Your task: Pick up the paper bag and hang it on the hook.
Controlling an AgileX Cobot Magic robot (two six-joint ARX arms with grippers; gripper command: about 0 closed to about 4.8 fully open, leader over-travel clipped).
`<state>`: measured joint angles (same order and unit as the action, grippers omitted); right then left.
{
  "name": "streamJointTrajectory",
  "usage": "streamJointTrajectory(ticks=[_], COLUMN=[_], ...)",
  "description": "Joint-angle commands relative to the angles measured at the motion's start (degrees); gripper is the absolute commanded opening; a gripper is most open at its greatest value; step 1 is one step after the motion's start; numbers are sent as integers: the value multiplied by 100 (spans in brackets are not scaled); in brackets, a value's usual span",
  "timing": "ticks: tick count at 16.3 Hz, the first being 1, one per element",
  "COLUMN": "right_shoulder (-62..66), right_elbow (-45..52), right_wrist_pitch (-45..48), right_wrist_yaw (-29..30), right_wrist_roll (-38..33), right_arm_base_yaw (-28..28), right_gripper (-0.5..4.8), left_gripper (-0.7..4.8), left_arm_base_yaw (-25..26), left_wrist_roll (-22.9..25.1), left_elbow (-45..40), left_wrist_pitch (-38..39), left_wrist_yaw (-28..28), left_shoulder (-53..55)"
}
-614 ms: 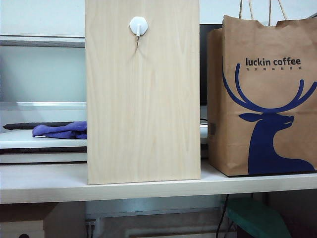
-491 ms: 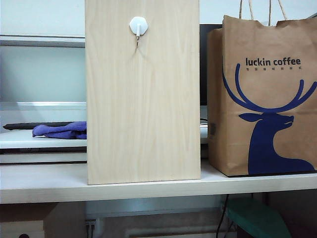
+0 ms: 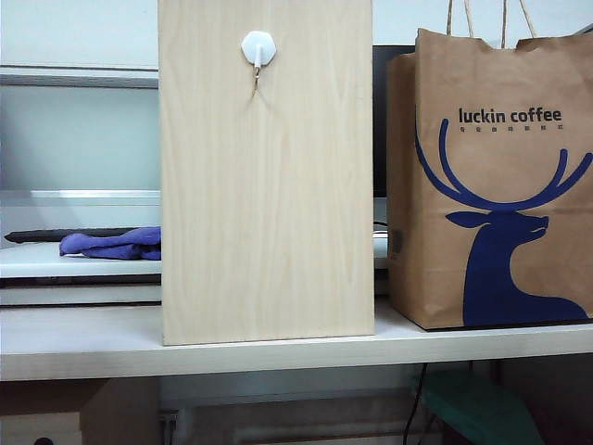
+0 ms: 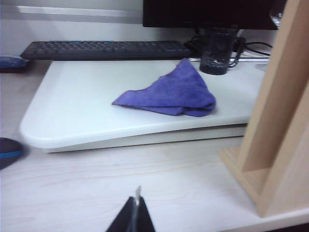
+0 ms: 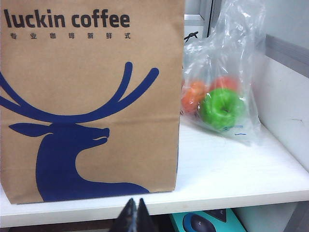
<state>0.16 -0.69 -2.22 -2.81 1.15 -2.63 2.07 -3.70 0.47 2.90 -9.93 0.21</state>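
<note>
The brown paper bag (image 3: 496, 185) with black "luckin coffee" text and a blue deer head stands upright on the pale table at the right, its twisted handles rising out of frame. It fills much of the right wrist view too, paper bag (image 5: 87, 96). The small white hook (image 3: 258, 48) with a thin prong is fixed high on the upright wooden board (image 3: 267, 185). My right gripper (image 5: 135, 205) is shut and empty, low in front of the bag, apart from it. My left gripper (image 4: 137, 205) is shut and empty above the table, beside the board's base (image 4: 270, 145). Neither gripper shows in the exterior view.
A clear plastic bag with orange and green fruit (image 5: 219, 104) stands right beside the paper bag. A purple cloth (image 4: 171, 92) lies on a white raised platform (image 4: 72, 130). Behind it are a keyboard (image 4: 106, 48) and a dark cup (image 4: 216, 55). A teal pad (image 5: 203, 222) lies below the table edge.
</note>
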Motion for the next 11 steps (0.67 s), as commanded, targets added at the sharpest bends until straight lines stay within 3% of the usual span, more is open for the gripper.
streamJointTrajectory(ticks=[1,2,5,7,9,11], right_shoulder=[0,0,0,0,13,297], right_elbow=[20,20,17,-63,-400,-879], right_wrist_pitch=[352,656,1816,2188,2155,2000], right_wrist_yaw=[256,579,1200,1217,1473,1961], right_wrist_roll=[-973,-1541,-2168,-2409,-2671,-2664], right_arm_base_yaw=[-2,-7,-7,-11,-11,-11], right_gripper=[-1,-1,-1,0,0,-1], left_gripper=[-5,-6,-6,-6,-6,-5], left_arm_base_yaw=[-1095,-1709,-3139,-3858,-4275,-4238], left_wrist_roll=[22,24,24,22,24,24], left_elbow=[7,7,7,7,7,7], left_wrist_pitch=[-31,-31,-31,-31,-31,-31], left_wrist_yaw=[385,389,345,332,304,332], left_shoulder=[0,0,0,0,0,0])
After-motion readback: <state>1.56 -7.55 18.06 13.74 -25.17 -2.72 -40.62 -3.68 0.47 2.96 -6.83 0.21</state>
